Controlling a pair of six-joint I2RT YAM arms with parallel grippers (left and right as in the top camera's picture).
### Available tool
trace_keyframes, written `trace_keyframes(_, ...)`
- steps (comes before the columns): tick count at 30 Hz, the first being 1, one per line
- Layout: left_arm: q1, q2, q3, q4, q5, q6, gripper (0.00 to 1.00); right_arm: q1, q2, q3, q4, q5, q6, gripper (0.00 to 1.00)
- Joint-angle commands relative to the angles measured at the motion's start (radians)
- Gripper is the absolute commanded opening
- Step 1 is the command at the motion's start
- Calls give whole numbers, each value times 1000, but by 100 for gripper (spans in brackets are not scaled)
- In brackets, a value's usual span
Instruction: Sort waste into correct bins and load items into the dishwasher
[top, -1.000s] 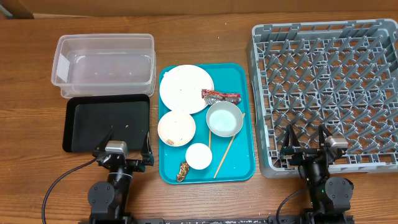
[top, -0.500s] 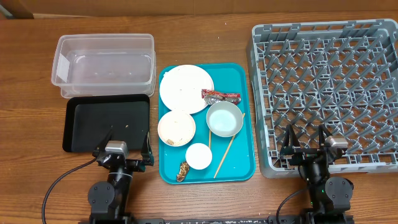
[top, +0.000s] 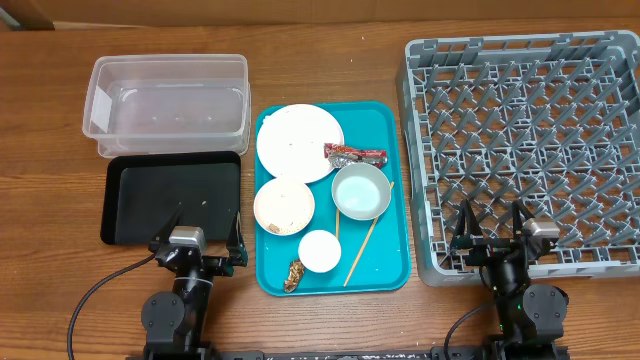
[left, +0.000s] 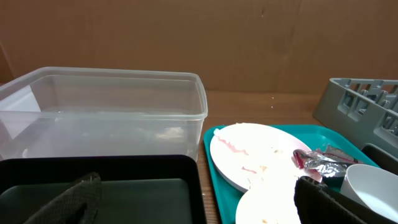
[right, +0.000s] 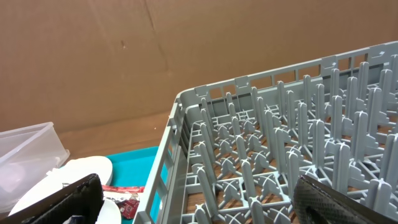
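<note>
On the teal tray (top: 388, 128) lie a white plate (top: 298, 142), a red-and-silver wrapper (top: 355, 154), a cream bowl (top: 284, 205), a pale blue bowl (top: 360, 190), a white cup (top: 320, 251), chopsticks (top: 362, 250) and a brown scrap (top: 294, 275). The clear tub (top: 165, 62) and the black tray (top: 170, 195) stand to the left, the grey dish rack (top: 412, 150) to the right. My left gripper (top: 208, 222) hangs open over the black tray's near edge. Over the rack's near edge, my right gripper (top: 492, 222) is open too. Neither holds anything.
In the left wrist view the fingers (left: 74, 199) frame the black tray (left: 124, 193), with the plate (left: 255, 155) and the wrapper (left: 320, 160) to the right. The right wrist view shows rack pegs (right: 273, 143) between the fingers (right: 336, 202). Brown cardboard backs the table.
</note>
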Motion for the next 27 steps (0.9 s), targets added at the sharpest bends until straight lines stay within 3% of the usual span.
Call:
trace_keyframes(1, -7, 1, -3, 5, 1, 27, 100, -2, -10, -11, 6, 10, -4, 100)
trace_keyframes(7, -7, 1, -3, 19, 32, -180, 100, -2, -10, -10, 18, 10, 0, 100)
trace_keyframes(16, -7, 2, 50, 24, 57, -180, 100, -2, -10, -6, 210, 10, 74, 100)
trace_keyframes(22, -7, 35, 135, 23, 57, -177, 100, -2, -10, 42, 212, 9, 80, 100)
trace_keyframes(27, -7, 187, 238, 23, 69, -176, 100, -2, -10, 74, 199, 9, 80, 100)
